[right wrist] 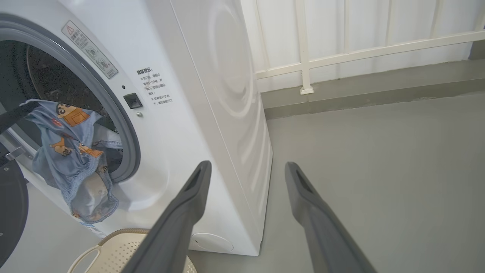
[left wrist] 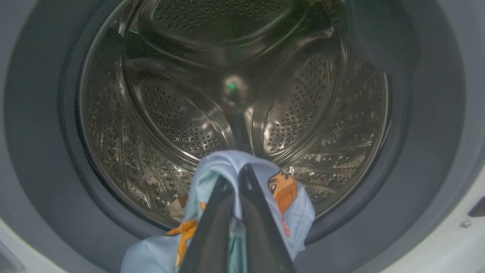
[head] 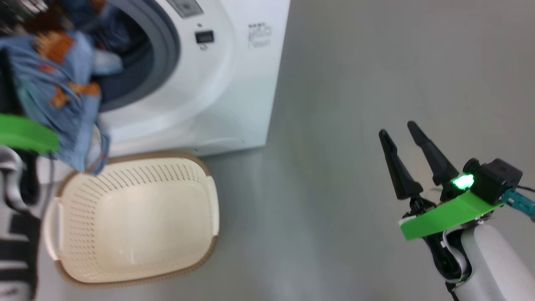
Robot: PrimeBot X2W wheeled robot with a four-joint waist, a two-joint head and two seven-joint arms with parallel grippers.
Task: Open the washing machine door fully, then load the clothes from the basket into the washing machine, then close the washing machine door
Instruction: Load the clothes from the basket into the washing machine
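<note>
Right claw [head: 397, 129] stood wide and empty over bare floor [head: 355, 83], well off the washing machine's [head: 234, 92] right side, with plenty of room there. The basket [head: 167, 171] sat just below the washing machine's mouth, its bottom bare. Left claw [left wrist: 235, 174] was pinched tight on the clothes [left wrist: 288, 204] at that mouth, and here was the worry: a long tail of cloth hung outside, below the rubber ring [left wrist: 424, 151]. Release too shallow, I'd say, and it could slide back out, or get caught by the door [right wrist: 9, 216] swung open beside the mouth. Past the ring, the drum [left wrist: 182, 125] gaped deep and roomy.
</note>
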